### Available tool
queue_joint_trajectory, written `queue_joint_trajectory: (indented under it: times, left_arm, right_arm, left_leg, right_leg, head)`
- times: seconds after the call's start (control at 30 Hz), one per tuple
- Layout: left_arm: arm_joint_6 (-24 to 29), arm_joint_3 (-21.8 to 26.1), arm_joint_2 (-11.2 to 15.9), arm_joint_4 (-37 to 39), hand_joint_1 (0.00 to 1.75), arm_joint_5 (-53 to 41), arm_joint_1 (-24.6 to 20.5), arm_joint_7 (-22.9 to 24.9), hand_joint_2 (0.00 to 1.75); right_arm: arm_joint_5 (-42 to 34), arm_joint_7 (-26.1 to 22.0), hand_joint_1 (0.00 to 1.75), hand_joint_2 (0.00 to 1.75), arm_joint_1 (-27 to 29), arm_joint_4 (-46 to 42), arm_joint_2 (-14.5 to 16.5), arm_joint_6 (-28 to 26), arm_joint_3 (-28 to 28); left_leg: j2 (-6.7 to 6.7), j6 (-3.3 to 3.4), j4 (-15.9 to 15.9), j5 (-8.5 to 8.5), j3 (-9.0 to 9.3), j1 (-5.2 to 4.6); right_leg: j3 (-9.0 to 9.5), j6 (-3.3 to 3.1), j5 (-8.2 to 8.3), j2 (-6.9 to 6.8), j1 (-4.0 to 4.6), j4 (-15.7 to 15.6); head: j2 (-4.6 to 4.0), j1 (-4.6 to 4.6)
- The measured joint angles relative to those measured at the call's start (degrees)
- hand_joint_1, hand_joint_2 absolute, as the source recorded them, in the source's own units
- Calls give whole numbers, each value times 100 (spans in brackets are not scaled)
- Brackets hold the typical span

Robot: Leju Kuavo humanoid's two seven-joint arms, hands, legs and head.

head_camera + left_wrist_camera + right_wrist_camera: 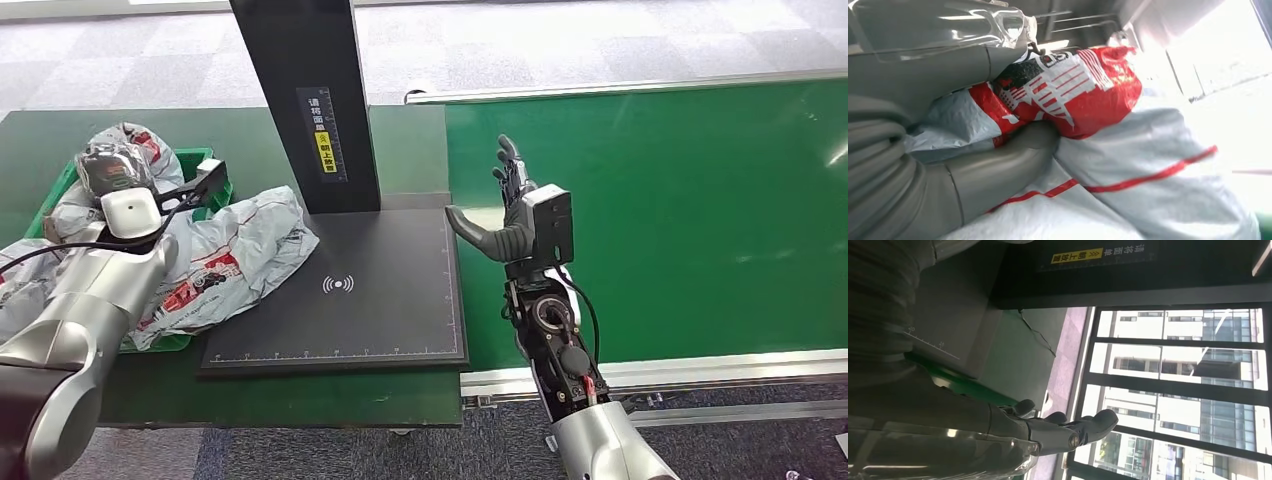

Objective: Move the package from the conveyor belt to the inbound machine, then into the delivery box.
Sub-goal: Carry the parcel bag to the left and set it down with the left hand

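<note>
A dark green bench (400, 140) carries a black scanner plate (350, 300) and a green box (200, 165), beside the green conveyor belt (680, 210).

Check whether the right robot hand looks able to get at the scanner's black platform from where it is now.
Probably yes. The right robot hand is open and empty, hovering over the green belt just beside the black platform. The platform's near side is bare, and nothing stands between them. The packages lie at its far edge.

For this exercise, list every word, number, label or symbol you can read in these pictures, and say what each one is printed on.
Black post of the inbound machine: white Chinese characters 请将面单 and a yellow strip reading 朝上放置.
Black scanning pad: a white wireless-wave symbol; ruler marks on its edges, numbers unreadable.
Grey-and-red package: white print, not legible.
</note>
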Motion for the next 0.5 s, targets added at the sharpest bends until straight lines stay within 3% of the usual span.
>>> queue_joint_trajectory:
  times: [0.17,0.23,0.37,0.4,0.5]
  left_arm:
    - [-204,-325,17,364,169,-2,-134,48,175]
    - [-405,-401,21,454,158,-2,-178,48,175]
    - [-1217,-587,19,613,10,-2,-252,72,175]
    - [-1315,-633,17,639,0,-2,-259,91,175]
    - [-1087,-750,19,689,0,-2,-248,192,175]
  right_arm:
    - [26,1,0,175,8,0,11,27,0]
    - [47,1,0,175,9,0,13,33,-1]
    - [132,-1,0,175,9,4,46,54,-4]
    - [150,-4,0,175,9,7,56,68,-4]
    - [195,-10,0,175,9,10,66,123,-5]
  left_leg:
    - [-1,-1,0,-1,0,0]
    - [-1,-1,0,-1,1,0]
    - [-1,-1,0,-1,3,0]
    - [-2,-1,0,-1,4,0]
    - [-5,-1,0,-1,3,0]
  right_leg:
    - [1,0,0,0,0,-1]
    - [3,0,0,-1,0,-1]
    - [4,0,0,-1,0,0]
    - [5,0,0,-1,0,0]
    - [4,0,0,-2,0,0]
  head:
    - [1,1]
    - [1,1]
    - [0,1]
    - [1,1]
    - [1,0]
